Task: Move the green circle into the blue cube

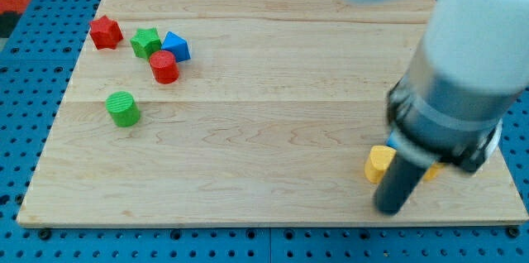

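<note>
The green circle [123, 108] is a short green cylinder at the view's left, standing alone on the wooden board [264, 122]. A blue block shows partly, behind a yellow block at the lower right; the other blue block is a blue triangle [176, 46] near the view's top left. My tip [388, 209] is at the view's lower right, far from the green circle, right next to a yellow block [379, 163]. The arm's bulky grey body hides whatever lies behind it at the right.
A red star [105, 31], a green star [145, 42] and a red cylinder [164, 67] cluster with the blue triangle at the top left. An orange-yellow piece [431, 171] peeks out beside the rod. The board's bottom edge lies just below my tip.
</note>
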